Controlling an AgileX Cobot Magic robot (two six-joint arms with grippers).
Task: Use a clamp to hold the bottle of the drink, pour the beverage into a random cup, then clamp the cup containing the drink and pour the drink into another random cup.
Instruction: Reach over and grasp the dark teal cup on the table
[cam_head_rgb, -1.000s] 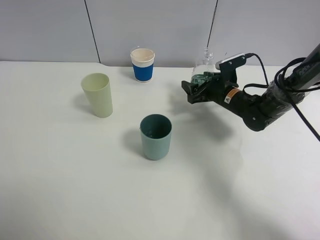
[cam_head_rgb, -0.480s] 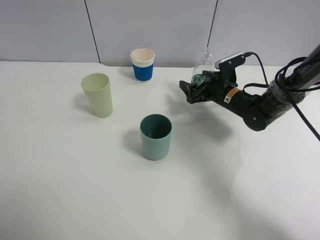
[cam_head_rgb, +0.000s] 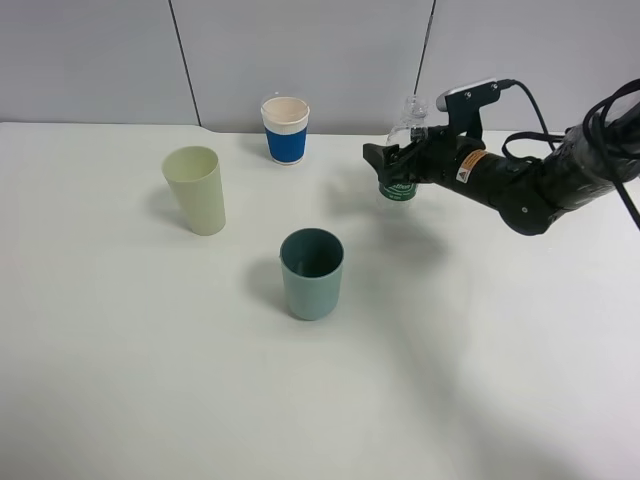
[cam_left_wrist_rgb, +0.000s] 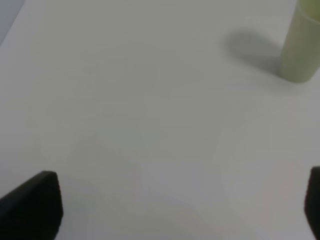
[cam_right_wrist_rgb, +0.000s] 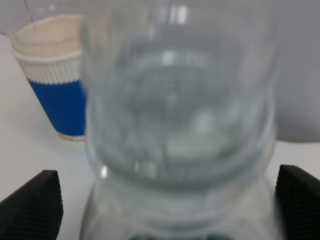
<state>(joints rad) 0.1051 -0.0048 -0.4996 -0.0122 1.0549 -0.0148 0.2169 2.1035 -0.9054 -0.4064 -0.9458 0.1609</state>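
— Grippers, left first?
— Our left gripper (cam_left_wrist_rgb: 172, 205) stands wide apart above the table (cam_left_wrist_rgb: 125, 100).
— Cups?
— We count three: one pale green cup (cam_head_rgb: 195, 190) at ten o'clock from the teal cup (cam_head_rgb: 311, 273), and one blue-banded paper cup (cam_head_rgb: 286, 130) at twelve.
— Bottles?
— One clear bottle (cam_head_rgb: 408, 125) at two o'clock, with our right gripper (cam_head_rgb: 390, 170) open around it. In our right wrist view the paper cup shows behind it.

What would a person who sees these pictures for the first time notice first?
The right gripper is open around a clear bottle at the right rear. Three cups stand apart: a blue-banded paper cup at the back, a pale green cup on the left, a teal cup in the middle.
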